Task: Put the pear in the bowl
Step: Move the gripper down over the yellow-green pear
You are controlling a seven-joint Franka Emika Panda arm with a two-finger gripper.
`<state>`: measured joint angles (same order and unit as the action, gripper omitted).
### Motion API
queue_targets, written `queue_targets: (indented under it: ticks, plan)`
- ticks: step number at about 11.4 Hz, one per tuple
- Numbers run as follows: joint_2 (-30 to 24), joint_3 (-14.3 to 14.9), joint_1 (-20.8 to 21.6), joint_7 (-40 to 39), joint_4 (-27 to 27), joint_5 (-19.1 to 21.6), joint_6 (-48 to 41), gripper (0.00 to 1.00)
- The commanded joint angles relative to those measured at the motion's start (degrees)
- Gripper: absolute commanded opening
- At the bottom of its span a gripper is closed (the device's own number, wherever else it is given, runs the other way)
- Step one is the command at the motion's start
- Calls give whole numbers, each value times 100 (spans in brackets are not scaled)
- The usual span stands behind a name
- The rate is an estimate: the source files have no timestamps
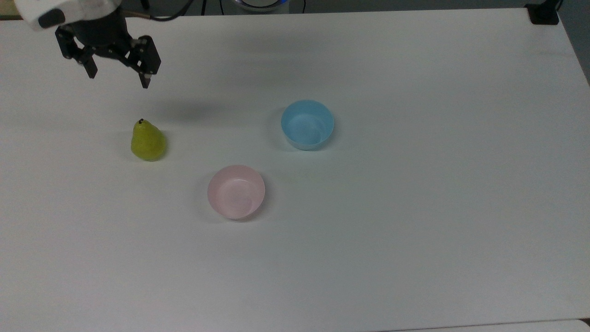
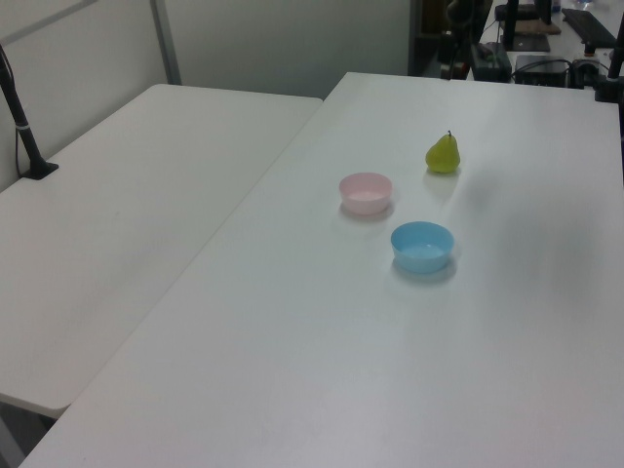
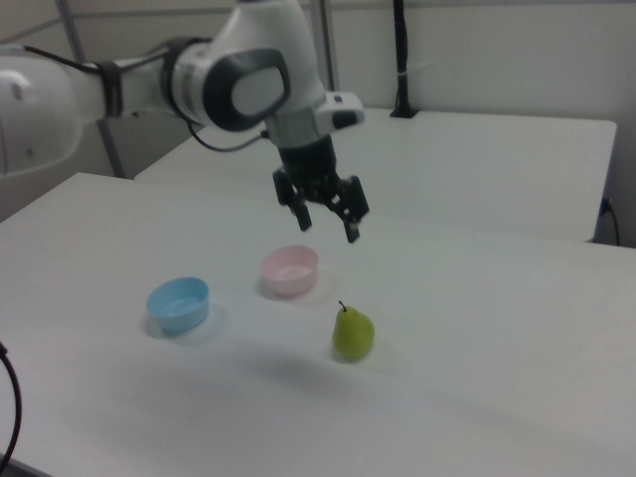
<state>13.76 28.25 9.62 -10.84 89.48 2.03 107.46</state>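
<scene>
White tabletop (image 1: 415, 230) is taking up nearly all of the top view, with its far edge running along the top of the picture and its right edge slanting down the top view's right. A second white table (image 2: 117, 224) is sitting alongside in the left view, a thin seam between the two. Wide bare room is lying on every side of the three small things grouped around the middle of the main table.

The pear (image 1: 147, 140) is standing upright on its base, stem up, toward the top view's left; it is also showing in the left view (image 2: 443, 154) and the right view (image 3: 353, 332). The pink bowl (image 1: 236, 192) is sitting mouth up, below and to the right of the pear in the top view, well apart from it, and showing nothing inside. The blue bowl (image 1: 307, 124) is sitting farther to the top view's right, apart from the pink one and likewise showing nothing inside.

The gripper (image 1: 118, 79) is hanging in the air above the table near the top view's upper left corner, its two dark fingers spread wide with nothing between them. In the right view the gripper (image 3: 328, 228) is pointing down, raised well above the pear and touching nothing. Its shadow is lying on the table just beside the pear's stem end in the top view. A black clamp (image 1: 544, 13) is sitting at the far right corner.
</scene>
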Motion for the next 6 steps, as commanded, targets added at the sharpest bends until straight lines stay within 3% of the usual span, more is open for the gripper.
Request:
queue_targets:
  ticks: [1, 6]
  plan:
    - [617, 189, 31, -802, 60, 140, 249, 100]
    - [1436, 207, 40, -1148, 149, 113, 661, 100]
